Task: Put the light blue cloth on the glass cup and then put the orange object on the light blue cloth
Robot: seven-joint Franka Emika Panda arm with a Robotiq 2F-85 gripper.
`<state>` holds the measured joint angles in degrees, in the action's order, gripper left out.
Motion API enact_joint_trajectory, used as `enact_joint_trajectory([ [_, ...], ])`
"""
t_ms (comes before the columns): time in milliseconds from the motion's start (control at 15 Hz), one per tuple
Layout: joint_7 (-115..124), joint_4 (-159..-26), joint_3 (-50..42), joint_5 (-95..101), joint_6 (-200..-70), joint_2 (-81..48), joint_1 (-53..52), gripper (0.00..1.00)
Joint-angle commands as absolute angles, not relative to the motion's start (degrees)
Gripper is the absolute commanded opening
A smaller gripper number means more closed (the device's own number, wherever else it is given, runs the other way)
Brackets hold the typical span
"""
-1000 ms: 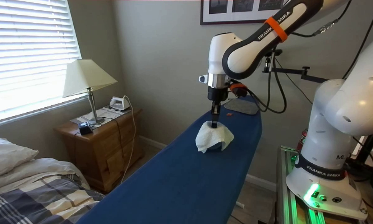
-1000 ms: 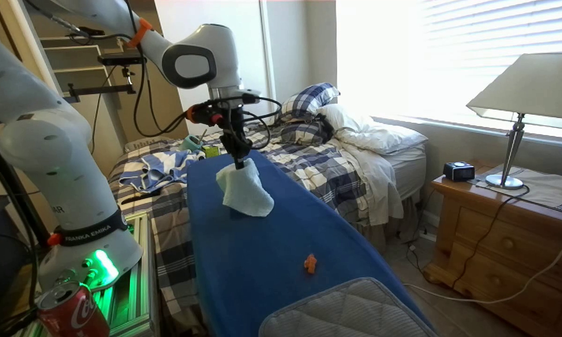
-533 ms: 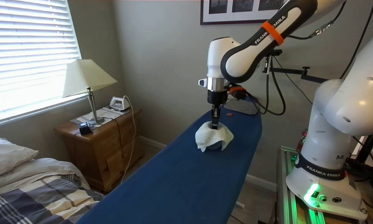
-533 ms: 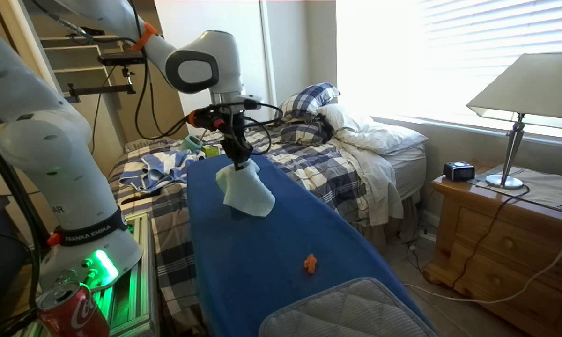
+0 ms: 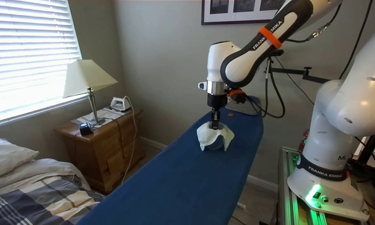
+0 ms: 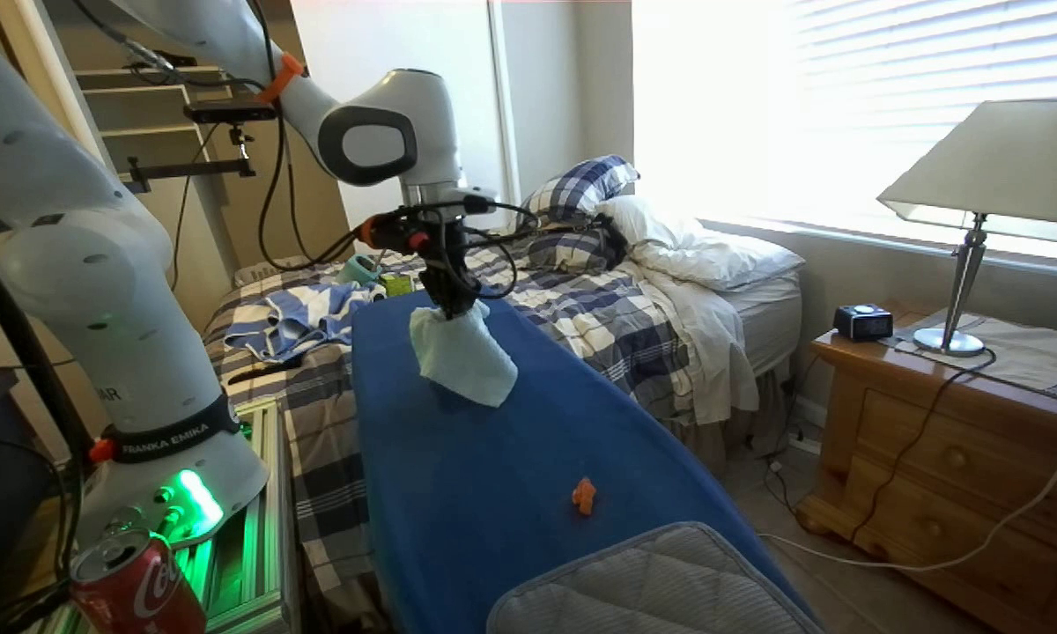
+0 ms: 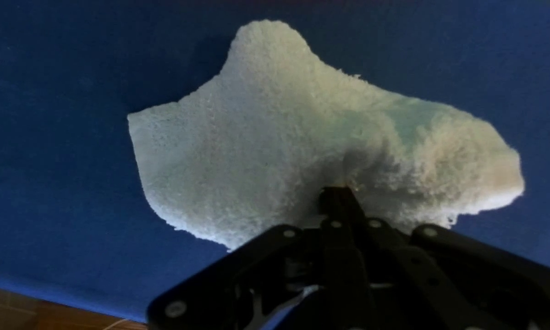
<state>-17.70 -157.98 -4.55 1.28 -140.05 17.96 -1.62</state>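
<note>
Light blue cloth (image 6: 462, 359) is being touched on top by the claw (image 5: 215, 127), whose fingers (image 7: 335, 201) are being held close together; whether any cloth is being pinched cannot be told. Most of the glass cup (image 5: 216, 144) is being covered by it, just a faint bit being shown in an exterior view. Well apart, the orange object (image 6: 584, 497) is being held up by the ironing board (image 6: 458, 484), near a grey pad (image 6: 652, 590) being cut off below.
</note>
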Motion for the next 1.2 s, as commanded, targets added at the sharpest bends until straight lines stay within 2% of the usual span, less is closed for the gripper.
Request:
enact_joint_trajectory([
  [0, -18.39, -157.94, -4.53, 2.54, -141.38, 16.81, -1.04, 0.03],
  [1133, -19.07, -157.10, -5.02, 1.05, -138.38, 23.57, -1.90, 0.03],
])
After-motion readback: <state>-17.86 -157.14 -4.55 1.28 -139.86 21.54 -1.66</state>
